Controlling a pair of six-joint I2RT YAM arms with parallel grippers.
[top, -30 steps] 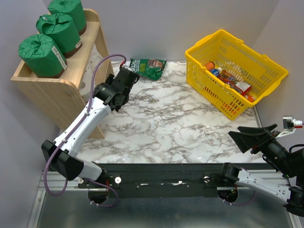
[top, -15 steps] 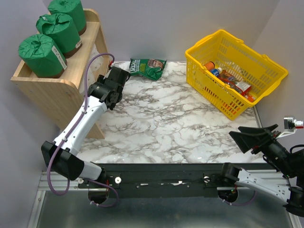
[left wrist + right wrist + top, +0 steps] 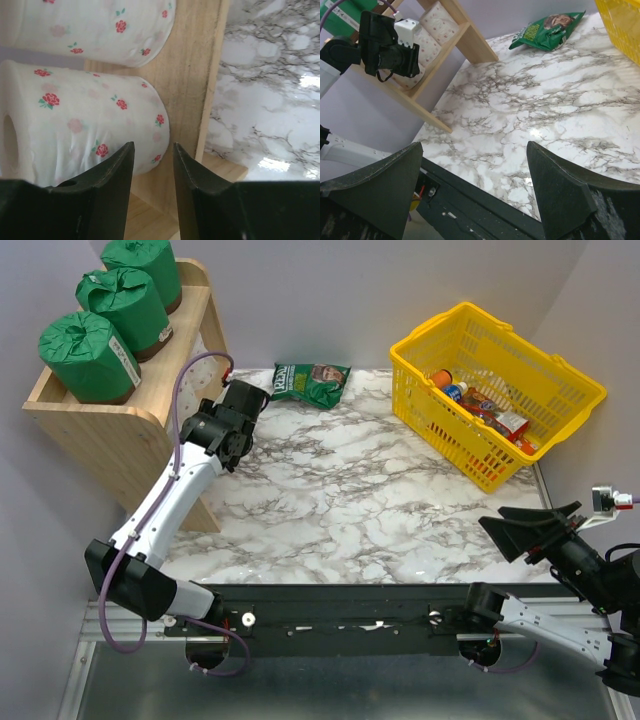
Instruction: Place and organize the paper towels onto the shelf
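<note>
Roll point(image 3: 85, 125) axis L-R in wrist cam, core L.

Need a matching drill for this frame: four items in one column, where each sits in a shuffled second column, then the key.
Column 1
1. green-wrapped paper towel rolls
2. white rose-print paper towel rolls
3. green snack bag
4. yellow basket

Column 2
A. lying flat at the far edge of the marble tabletop
B. on the top tray of the wooden shelf
C. far right of the tabletop, with bottles and packets inside
D. on the shelf's lower tier

Pairs: 1-B, 2-D, 3-A, 4-C
</note>
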